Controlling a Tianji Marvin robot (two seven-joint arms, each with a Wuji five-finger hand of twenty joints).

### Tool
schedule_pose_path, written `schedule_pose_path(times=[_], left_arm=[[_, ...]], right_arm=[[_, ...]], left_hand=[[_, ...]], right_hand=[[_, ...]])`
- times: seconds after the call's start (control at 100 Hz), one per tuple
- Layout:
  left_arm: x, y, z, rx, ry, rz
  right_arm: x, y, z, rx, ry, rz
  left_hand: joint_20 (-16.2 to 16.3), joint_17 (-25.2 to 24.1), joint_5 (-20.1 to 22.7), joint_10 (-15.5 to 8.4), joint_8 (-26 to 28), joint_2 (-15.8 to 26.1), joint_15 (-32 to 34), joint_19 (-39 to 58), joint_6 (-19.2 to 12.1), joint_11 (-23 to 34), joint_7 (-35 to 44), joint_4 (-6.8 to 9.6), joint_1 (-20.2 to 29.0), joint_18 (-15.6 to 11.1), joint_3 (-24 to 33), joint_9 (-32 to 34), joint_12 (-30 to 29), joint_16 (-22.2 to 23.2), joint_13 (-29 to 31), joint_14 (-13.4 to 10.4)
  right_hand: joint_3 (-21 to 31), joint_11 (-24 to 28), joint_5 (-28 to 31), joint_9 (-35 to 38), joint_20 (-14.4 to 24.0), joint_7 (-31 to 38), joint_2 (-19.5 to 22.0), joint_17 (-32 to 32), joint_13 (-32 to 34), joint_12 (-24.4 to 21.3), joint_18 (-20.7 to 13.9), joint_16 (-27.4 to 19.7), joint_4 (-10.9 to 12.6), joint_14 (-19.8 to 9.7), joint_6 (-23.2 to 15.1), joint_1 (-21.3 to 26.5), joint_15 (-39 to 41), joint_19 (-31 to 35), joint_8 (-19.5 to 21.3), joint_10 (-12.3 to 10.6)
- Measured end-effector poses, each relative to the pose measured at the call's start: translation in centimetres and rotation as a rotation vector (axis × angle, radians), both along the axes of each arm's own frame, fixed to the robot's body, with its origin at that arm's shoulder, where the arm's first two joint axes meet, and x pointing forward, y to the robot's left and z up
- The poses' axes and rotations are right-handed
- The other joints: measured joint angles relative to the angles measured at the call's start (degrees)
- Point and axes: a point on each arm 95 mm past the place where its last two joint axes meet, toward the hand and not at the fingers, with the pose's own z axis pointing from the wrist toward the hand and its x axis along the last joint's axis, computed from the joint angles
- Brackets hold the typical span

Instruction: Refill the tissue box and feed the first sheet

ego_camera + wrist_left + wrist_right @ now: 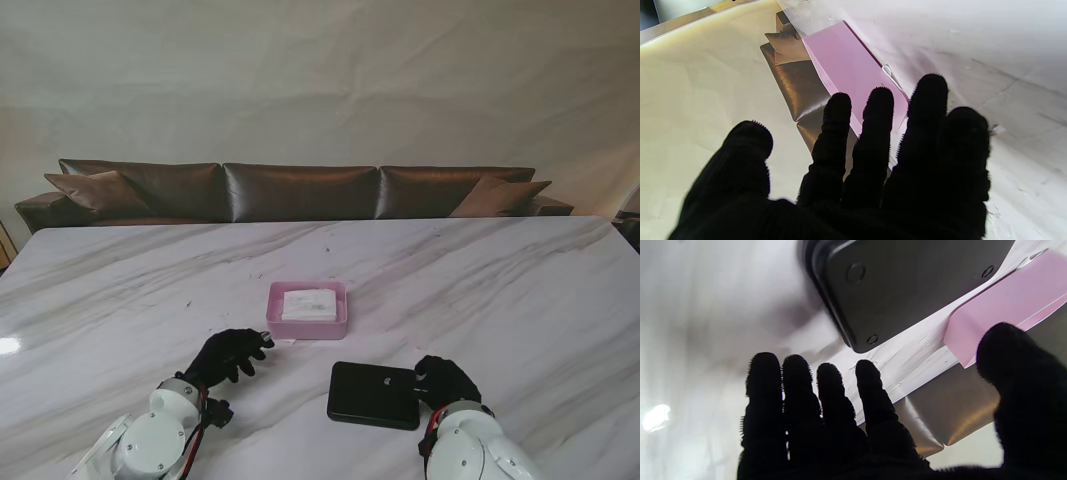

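Resting near the middle of the marble table (520, 290), the pink tissue box (307, 311) stands open-topped with a white stack of tissues (308, 303) lying inside it; a black lid (374, 394) lies flat on the table nearer to me and slightly to the right of the box, apart from it; a small white scrap (285, 342) sits on the marble just beside the box's near left corner. The left hand (229, 357), in a black glove, hovers low over the table near that corner, its fingertips close to the scrap; whether they touch it cannot be told from the stand view; in the left wrist view the left hand's fingers (836, 133) are spread and extended with nothing between them, and the box's pink wall (853, 70) shows beyond them. The right hand (445, 380), also gloved in black, sits at the right edge of the lid, seemingly touching it there; in the right wrist view its four fingers (796, 386) lie side by side and straight with the thumb held wide apart, grasping nothing, and the lid's dark underside with round studs (907, 283) fills the space beyond, a strip of the pink box showing past it. A brown leather sofa (300, 190) with cushions runs along the far side of the table, in front of a pale wall.
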Motion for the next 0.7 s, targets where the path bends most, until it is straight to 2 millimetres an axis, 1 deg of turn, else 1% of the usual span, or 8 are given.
schedule_pose_path(times=[0.12,0.19,0.24,0.42,0.48,0.56,0.6,0.7], left_arm=[[-0.1,0.1,0.1,0.003,0.008,0.010],[-0.2,0.3,0.0,0.013,0.030,0.024],[-0.3,0.3,-0.1,0.026,0.057,0.039],[-0.6,0.7,-0.5,0.064,0.145,0.060],[-0.7,0.7,-0.6,0.036,0.156,0.068],[-0.9,0.7,-0.8,-0.007,0.183,0.090],[-1.0,0.8,-0.8,-0.002,0.196,0.099],[-1.2,0.8,-0.9,0.023,0.215,0.108]], right_arm=[[-0.3,0.9,-0.6,0.036,-0.005,-0.038],[-0.5,1.6,-1.0,0.053,0.005,-0.043],[-0.6,2.0,-1.0,0.065,0.003,-0.045],[-0.9,3.7,-1.1,0.120,-0.003,-0.044],[-0.9,4.3,-1.2,0.136,-0.005,-0.035],[-0.9,5.0,-1.3,0.171,-0.011,-0.043],[-0.9,5.4,-1.3,0.188,-0.014,-0.048],[-0.9,6.1,-1.4,0.205,-0.020,-0.038]], left_hand=[[-1.94,4.49,0.00,0.87,-0.02,0.00,1.24,0.00,0.70,0.02,0.04,0.00,-0.10,-0.01,0.07,1.67,0.00,-0.24,3.52,-0.34],[-5.13,6.58,1.00,1.47,-0.72,0.00,2.99,0.00,1.51,0.02,0.36,0.00,-0.18,-0.01,0.33,2.18,0.00,-1.61,4.82,-0.53],[-6.09,8.21,0.81,1.70,-0.82,0.00,3.64,0.00,2.16,0.41,0.58,0.00,-0.20,-0.01,0.36,3.27,0.00,-1.60,6.29,-0.73],[-7.95,9.58,1.66,3.78,-2.03,0.00,4.11,0.00,4.93,0.53,0.00,0.00,-0.87,-0.01,0.36,2.85,0.00,-1.52,7.02,-0.78],[-8.09,9.62,1.66,4.36,-2.09,0.00,4.15,0.00,5.35,0.54,-0.07,0.00,-0.89,-0.01,0.36,2.85,0.01,-1.75,7.02,-0.78],[-8.48,9.75,1.93,4.47,-2.22,0.00,4.19,0.00,5.99,0.55,-0.44,0.00,-1.44,-0.01,0.36,2.85,0.01,-1.79,7.02,-0.78],[-8.62,9.80,2.37,4.93,-2.24,0.00,4.22,0.00,6.90,0.70,-0.69,0.00,-1.44,-0.01,0.36,2.85,0.01,-1.79,7.02,-0.78],[-8.67,9.83,2.91,5.17,-2.35,0.00,4.30,0.00,6.95,0.76,-0.76,0.00,-1.44,-0.01,0.36,2.85,0.01,-1.80,7.02,-0.78]], right_hand=[[-0.01,0.00,0.00,0.00,-0.58,-0.02,0.03,0.03,0.00,0.00,0.05,0.00,0.00,0.04,0.03,0.09,0.03,0.69,-0.25,0.04],[-0.02,0.00,-0.27,0.01,-0.62,-1.00,0.03,0.35,-0.54,0.00,0.14,-0.15,0.00,-0.02,0.67,0.14,0.20,0.78,-0.92,0.09],[-0.11,-0.02,-0.42,0.01,-0.65,-0.98,0.03,0.38,-0.54,-0.04,0.15,-0.15,0.00,-0.03,1.28,0.14,0.20,1.23,-0.97,0.75],[-0.23,-0.03,0.03,0.01,-1.27,-0.23,0.53,0.52,-1.48,-0.08,0.19,-0.40,0.00,-1.09,1.29,0.14,-0.40,1.45,-0.93,0.84],[-0.23,-0.04,0.03,0.01,-1.30,-0.20,0.52,0.58,-1.41,-0.12,0.23,-0.38,0.00,-2.47,1.30,0.14,-0.08,1.47,-0.92,0.85],[-0.24,-0.05,0.03,0.01,-1.33,-0.18,0.53,0.59,-1.45,-0.12,0.52,-0.38,0.00,-3.08,1.31,0.14,-0.08,1.49,-0.92,0.85],[-0.24,-0.05,0.03,0.01,-1.36,-0.06,0.53,0.59,-1.45,-0.12,0.58,-0.38,0.00,-3.10,1.32,0.14,-0.09,1.49,-0.92,0.85],[-0.24,-0.05,0.03,0.01,-1.94,0.31,0.52,0.59,-1.45,-0.13,0.59,-0.38,0.00,-3.12,1.32,0.14,-0.09,2.08,-0.93,0.85]])
